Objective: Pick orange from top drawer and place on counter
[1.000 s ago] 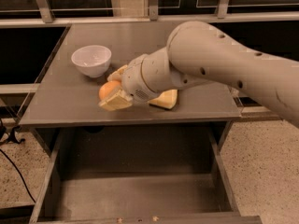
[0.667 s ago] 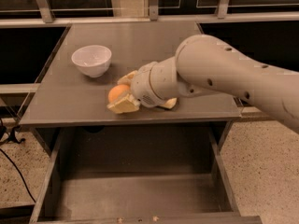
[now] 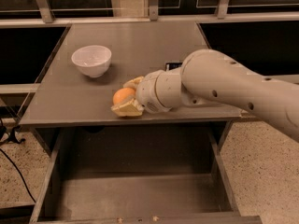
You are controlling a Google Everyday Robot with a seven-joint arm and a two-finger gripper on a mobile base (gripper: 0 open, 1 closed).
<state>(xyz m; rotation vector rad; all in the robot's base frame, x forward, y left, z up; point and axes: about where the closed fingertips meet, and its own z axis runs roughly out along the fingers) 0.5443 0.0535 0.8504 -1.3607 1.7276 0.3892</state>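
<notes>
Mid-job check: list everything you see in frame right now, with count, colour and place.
orange: one, orange, between the gripper's fingers at the counter's front edge.
counter: one, grey, across the middle of the view.
top drawer: one, grey, pulled open below the counter.
bowl: one, white, back left of the counter, apart from the orange.
dark flat object: one, black, on the counter behind the arm, partly hidden.
arm: one, off-white, reaching in from the right over the counter.
gripper: one, pale yellow fingers closed on the orange near the counter's front edge.
</notes>
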